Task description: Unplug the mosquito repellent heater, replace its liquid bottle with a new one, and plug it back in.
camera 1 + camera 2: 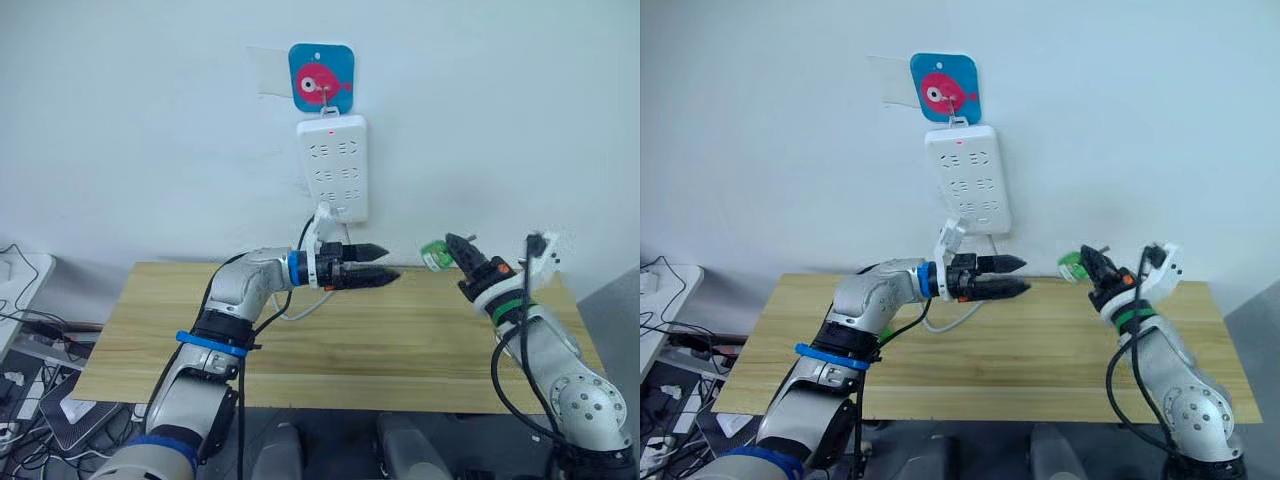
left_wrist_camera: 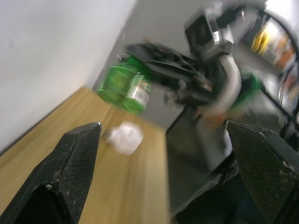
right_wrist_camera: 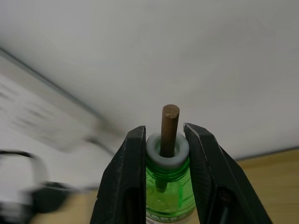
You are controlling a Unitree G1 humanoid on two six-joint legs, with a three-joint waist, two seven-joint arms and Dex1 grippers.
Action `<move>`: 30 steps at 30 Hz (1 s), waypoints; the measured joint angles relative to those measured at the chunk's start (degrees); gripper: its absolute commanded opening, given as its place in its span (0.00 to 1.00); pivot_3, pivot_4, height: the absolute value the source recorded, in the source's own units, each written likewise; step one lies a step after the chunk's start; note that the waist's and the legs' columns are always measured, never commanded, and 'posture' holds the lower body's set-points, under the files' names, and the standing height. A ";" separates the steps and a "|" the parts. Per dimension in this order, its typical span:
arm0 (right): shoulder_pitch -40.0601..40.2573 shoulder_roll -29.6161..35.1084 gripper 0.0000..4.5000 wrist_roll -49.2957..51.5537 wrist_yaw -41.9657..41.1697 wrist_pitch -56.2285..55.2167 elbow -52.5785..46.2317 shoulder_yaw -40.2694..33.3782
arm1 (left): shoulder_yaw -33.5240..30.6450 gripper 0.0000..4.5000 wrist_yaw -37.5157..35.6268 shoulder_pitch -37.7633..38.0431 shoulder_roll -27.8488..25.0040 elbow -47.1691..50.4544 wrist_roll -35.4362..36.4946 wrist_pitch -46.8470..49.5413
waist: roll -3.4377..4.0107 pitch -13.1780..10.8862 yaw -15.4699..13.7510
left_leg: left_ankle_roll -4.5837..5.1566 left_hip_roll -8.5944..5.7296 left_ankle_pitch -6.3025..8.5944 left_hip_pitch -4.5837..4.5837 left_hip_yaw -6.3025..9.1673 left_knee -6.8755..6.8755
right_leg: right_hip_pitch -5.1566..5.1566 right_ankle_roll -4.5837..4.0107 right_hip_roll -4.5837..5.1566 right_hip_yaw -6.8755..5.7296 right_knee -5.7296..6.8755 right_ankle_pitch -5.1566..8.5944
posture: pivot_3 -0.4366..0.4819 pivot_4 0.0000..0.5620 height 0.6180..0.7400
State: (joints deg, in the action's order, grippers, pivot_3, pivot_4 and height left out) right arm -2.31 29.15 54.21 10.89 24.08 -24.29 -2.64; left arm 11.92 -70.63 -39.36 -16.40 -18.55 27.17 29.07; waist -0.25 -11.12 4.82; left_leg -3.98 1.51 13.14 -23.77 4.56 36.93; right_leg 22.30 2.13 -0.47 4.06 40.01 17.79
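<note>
- The right wrist view brings close what the head views leave tiny: the right gripper [image 3: 163, 154] pinches a green liquid bottle [image 3: 169, 191] by its neck, one black finger on each side. The bottle is clear green plastic with a white collar, and a brown wick rod [image 3: 170, 128] stands up out of the collar.
- In the left eye view the same bottle [image 1: 436, 256] is a small green and white shape at the tip of the right gripper [image 1: 455, 250], right of centre, held in the air above the far edge of the wooden table [image 1: 400, 340].
- The left wrist view alone shows a small white rounded object [image 2: 125, 137] lying on the pale wood at centre left, probably the mosquito repellent heater; it is too blurred to be sure. The green bottle hangs above it.
- The left gripper [image 1: 375, 265], at frame centre in the left eye view, has its two black fingers spread with nothing between them; in the left wrist view their pads [image 2: 77, 163] show a fine cross-hatched texture.
- A long white power strip [image 1: 333, 165] hangs on the pale wall in the upper centre, red light at its top, under a blue square hook plate [image 1: 321, 78] with a pink fish. A white cable [image 1: 300, 305] drops from the strip to the table.
</note>
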 measured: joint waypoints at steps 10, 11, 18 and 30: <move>-5.82 -5.99 0.19 -37.35 -11.72 -23.03 35.00 7.72 | 3.60 1.00 -0.39 1.22 2.07 -5.58 -11.24 -21.54 | -0.02 0.03 -0.23 | 0.00 0.03 0.00 -0.01 -0.03 0.01 | 0.00 -0.02 0.02 0.02 0.04 -0.02 | 0.47 0.21 1.00; -6.35 -7.26 0.19 -38.59 -12.37 -25.05 37.88 7.73 | 3.53 1.00 0.16 1.22 2.57 -5.93 -11.61 -22.42 | -0.02 0.03 -0.26 | 0.00 0.03 0.00 -0.01 -0.03 0.01 | 0.00 -0.02 0.03 0.03 0.04 -0.02 | 0.47 0.21 1.00; -8.04 -12.10 0.19 -45.16 -13.61 -35.02 51.78 5.81 | 3.57 1.00 0.70 2.25 1.80 -6.01 -13.76 -24.71 | 0.01 0.05 -0.32 | -0.05 0.02 -0.03 0.02 -0.03 0.02 | 0.00 -0.02 0.07 0.03 0.12 -0.02 | 0.50 0.21 1.00; -8.20 -15.46 0.49 -46.44 -15.24 -38.59 56.16 1.03 | 3.56 1.00 -0.06 3.35 0.17 -3.44 -13.72 -22.77 | 0.01 0.71 -0.38 | -0.04 0.02 -0.02 0.06 -0.03 0.01 | -0.02 -0.03 0.07 0.03 0.15 -0.02 | 0.51 0.20 1.00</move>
State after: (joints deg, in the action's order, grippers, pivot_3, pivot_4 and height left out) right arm -10.51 13.69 7.77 -4.34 -14.51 31.87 -1.61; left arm 15.48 -70.69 -36.02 -16.23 -22.00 13.45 6.31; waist -0.24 -10.41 4.44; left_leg -4.01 1.54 13.12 -23.70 4.53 36.94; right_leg 22.28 2.10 -0.41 4.08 40.16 17.76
